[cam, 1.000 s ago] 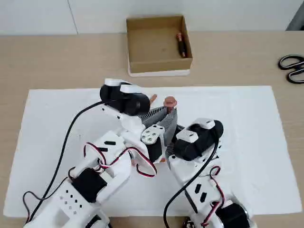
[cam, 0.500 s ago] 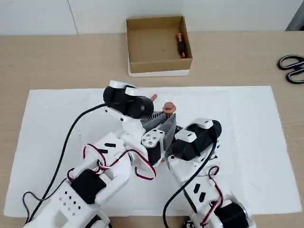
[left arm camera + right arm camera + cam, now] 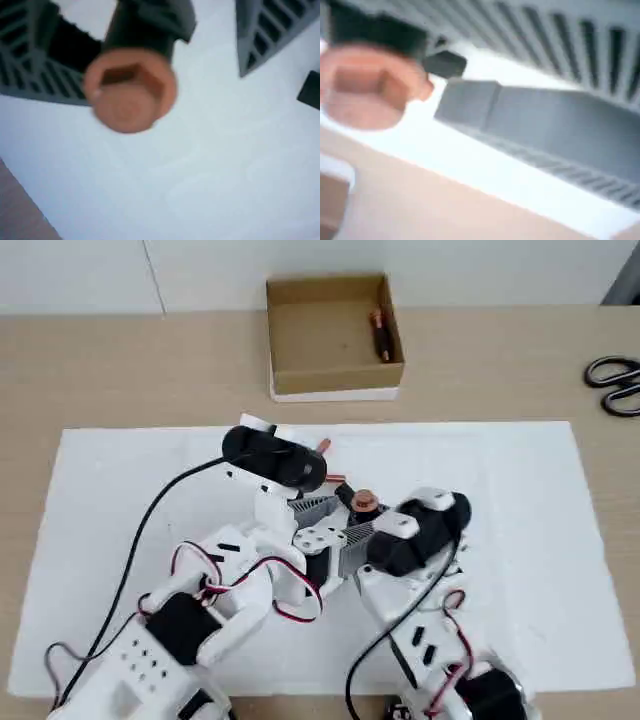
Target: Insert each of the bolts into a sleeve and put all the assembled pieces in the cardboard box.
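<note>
Bolt (image 3: 130,90) between parted left jaws, nearer one.

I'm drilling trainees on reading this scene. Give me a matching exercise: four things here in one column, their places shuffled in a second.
1 scissors
2 cardboard box
3 assembled piece
4 copper bolt head

A inside the box
B over the white sheet
C on bare table, at the high view's right edge
D on the table, beyond the sheet's far edge

Pairs: 1-C, 2-D, 3-A, 4-B.
</note>
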Robot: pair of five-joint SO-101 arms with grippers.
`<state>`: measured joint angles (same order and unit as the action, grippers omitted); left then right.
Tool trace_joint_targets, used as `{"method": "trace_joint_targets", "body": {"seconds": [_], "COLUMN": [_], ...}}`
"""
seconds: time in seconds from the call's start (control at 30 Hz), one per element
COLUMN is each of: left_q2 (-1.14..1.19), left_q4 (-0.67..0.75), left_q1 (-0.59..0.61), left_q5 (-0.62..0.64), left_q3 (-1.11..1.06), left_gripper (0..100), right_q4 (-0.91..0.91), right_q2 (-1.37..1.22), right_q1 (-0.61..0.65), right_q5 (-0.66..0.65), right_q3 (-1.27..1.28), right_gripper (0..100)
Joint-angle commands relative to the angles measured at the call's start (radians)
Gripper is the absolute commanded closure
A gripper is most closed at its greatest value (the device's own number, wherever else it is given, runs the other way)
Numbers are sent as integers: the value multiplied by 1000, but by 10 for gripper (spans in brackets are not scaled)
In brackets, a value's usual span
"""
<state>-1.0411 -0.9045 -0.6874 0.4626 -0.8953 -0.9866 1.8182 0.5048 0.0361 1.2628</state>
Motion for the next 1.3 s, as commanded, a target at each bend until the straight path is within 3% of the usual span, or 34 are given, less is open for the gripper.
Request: {"method": "trace_joint_targets", "body": {"seconds": [0.0, 0.3, 0.47, 0.83, 1.0, 1.13, 1.27], "left_q2": [-8, -8, -6, -6, -3, -5, -6], "left_q4": [-91, -255, -273, -278, -381, -505, -555], "left_q1": [-9, 170, 311, 830, 1048, 1109, 1125], "left_q5": [-9, -9, -5, -8, -14, -72, -72], "left_q3": [124, 309, 401, 403, 390, 390, 384], "left_gripper": [689, 689, 689, 689, 689, 689, 689], "right_q4": [7, 7, 7, 7, 76, 159, 294], "right_q2": [-4, -4, -4, -4, -16, -101, -346], "right_q1": [8, 7, 5, 1, -137, -193, -225], "right_q5": [8, 8, 8, 6, -6, -77, -78], "right_q3": [-15, -15, -15, -12, -91, -204, -364], "right_gripper": [995, 995, 995, 995, 995, 995, 995]}}
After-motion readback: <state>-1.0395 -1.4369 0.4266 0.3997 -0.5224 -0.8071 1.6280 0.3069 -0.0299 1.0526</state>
